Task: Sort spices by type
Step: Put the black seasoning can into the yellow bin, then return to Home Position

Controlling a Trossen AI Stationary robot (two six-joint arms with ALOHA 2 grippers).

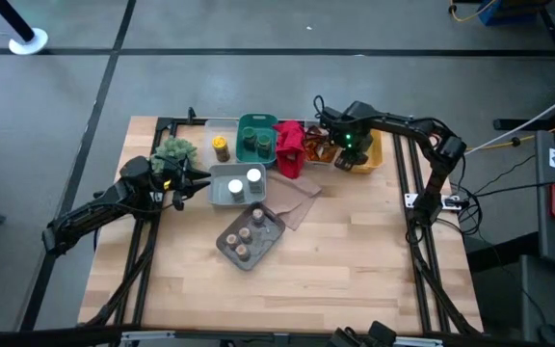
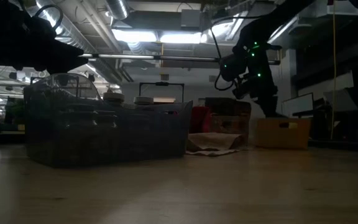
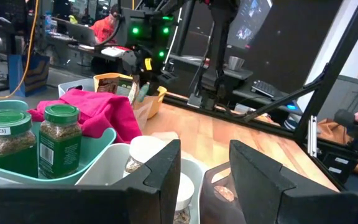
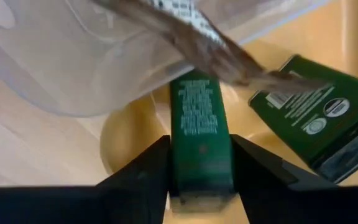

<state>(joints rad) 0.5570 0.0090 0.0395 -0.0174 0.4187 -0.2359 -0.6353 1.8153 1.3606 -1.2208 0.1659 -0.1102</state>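
My right gripper (image 4: 201,186) hangs over the yellow bin (image 1: 369,152) at the table's far right, shut on a dark green packet (image 4: 199,124). A second dark green packet (image 4: 309,121) lies flat in that bin. An orange-brown packet (image 4: 185,37) sits in a clear bin beside it. My left gripper (image 3: 204,177) is open at the table's left, just short of the pale bin (image 1: 229,185) with white-lidded jars (image 3: 145,149). Green-lidded jars (image 3: 59,140) stand in the teal bin (image 1: 256,138). Tan-lidded jars (image 1: 247,236) stand in a grey tray, and a yellow-lidded jar (image 1: 220,146) stands in a clear bin. My right gripper pinches the dark green packet between its two fingers, one on each long side near the packet's near end (image 4: 201,168). The fingers run along the packet, which sticks out ahead of them. It looks lifted above the yellow bin's floor.
A red cloth (image 1: 289,146) is heaped between the teal bin and the clear packet bin. A small bushy plant (image 1: 173,151) stands by my left gripper. Brown paper (image 1: 302,198) lies mid-table. The near half of the wooden table (image 1: 335,280) is bare. A person sits in the room beyond.
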